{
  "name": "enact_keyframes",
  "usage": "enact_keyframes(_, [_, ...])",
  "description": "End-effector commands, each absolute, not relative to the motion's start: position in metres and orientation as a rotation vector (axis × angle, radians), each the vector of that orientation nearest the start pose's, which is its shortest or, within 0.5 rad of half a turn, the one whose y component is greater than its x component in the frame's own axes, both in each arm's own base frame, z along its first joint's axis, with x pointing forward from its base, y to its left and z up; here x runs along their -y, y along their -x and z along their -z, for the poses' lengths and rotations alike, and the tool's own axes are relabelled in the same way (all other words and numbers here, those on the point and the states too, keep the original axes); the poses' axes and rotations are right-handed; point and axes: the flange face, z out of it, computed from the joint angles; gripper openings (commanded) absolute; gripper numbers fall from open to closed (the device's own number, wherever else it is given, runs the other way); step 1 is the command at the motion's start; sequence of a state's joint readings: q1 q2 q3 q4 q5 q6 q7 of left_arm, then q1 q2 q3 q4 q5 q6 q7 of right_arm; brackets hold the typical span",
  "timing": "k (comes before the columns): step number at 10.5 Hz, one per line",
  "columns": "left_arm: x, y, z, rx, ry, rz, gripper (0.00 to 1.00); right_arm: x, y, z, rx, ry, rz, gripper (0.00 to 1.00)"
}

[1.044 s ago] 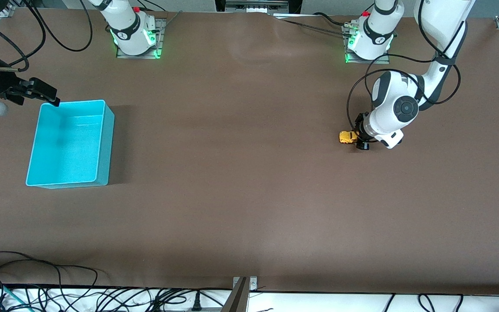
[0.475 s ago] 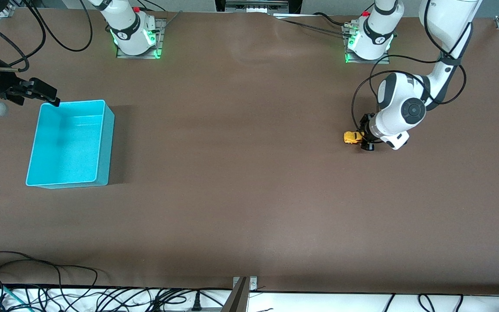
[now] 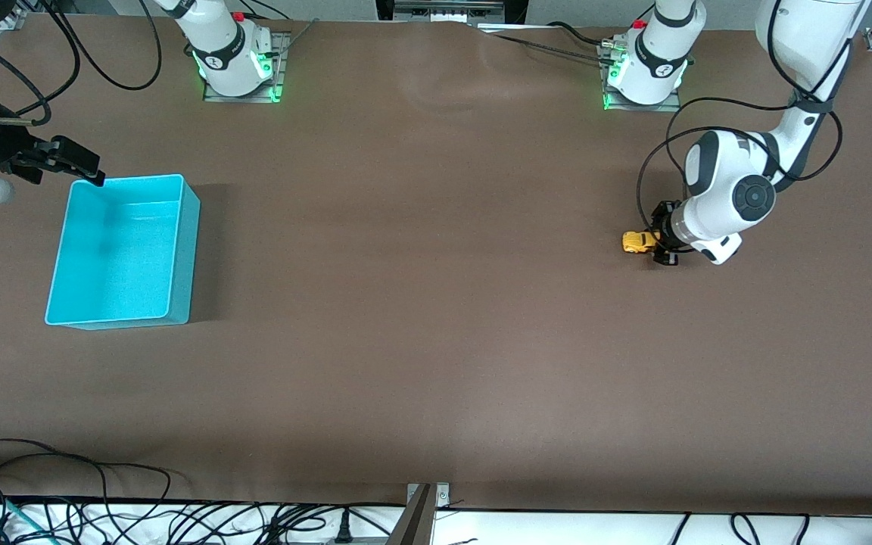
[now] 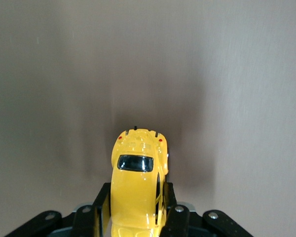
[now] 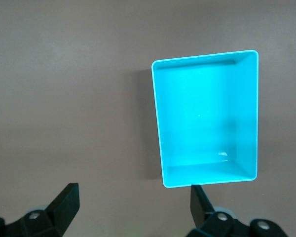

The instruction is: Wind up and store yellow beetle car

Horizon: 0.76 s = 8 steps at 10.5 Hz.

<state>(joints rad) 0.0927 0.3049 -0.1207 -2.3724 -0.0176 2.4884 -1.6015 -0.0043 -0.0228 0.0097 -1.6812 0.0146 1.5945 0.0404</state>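
Observation:
The yellow beetle car (image 3: pixel 639 241) is small, with dark windows, and sits low at the brown table near the left arm's end. My left gripper (image 3: pixel 661 244) is shut on its sides. In the left wrist view the car (image 4: pixel 138 182) fills the gap between the black fingers (image 4: pixel 99 207), its rounded end pointing away from the wrist. The turquoise bin (image 3: pixel 185 257) stands empty at the right arm's end of the table. My right gripper (image 3: pixel 79 162) waits open and empty beside the bin's corner; its wrist view shows the bin (image 5: pixel 158 123) past the gripper (image 5: pixel 133 200).
Both arm bases (image 3: pixel 233 60) stand along the table's edge farthest from the front camera. Cables (image 3: pixel 65 484) lie along the nearest edge. Wide bare tabletop (image 3: pixel 421 265) lies between the car and the bin.
My left gripper has slid the car along the table toward the left arm's end, away from the bin. The right arm and the bin have not moved.

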Motion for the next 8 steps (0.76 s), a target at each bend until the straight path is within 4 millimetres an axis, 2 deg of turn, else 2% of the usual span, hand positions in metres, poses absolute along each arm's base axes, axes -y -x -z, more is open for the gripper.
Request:
enact_keyframes(1, [-0.019, -0.484, -0.135, -2.319, -2.309, 0.291, 0.0, -0.005, -0.544, -0.588, -0.046, 3.137, -0.089, 1.0])
enact_keyframes(3, [-0.051, -0.486, -0.135, -2.34, -2.307, 0.257, 0.0, -0.005, -0.544, -0.588, -0.046, 3.137, -0.089, 1.0])
enact_keyframes(4, [-0.061, -0.489, -0.136, -2.339, -2.313, 0.237, 0.0, -0.005, -0.544, -0.588, -0.046, 3.137, -0.089, 1.0])
enact_keyframes(8, [-0.081, -0.49, -0.128, -2.302, -2.345, 0.259, 0.0, -0.005, -0.544, -0.588, -0.046, 3.137, -0.089, 1.0])
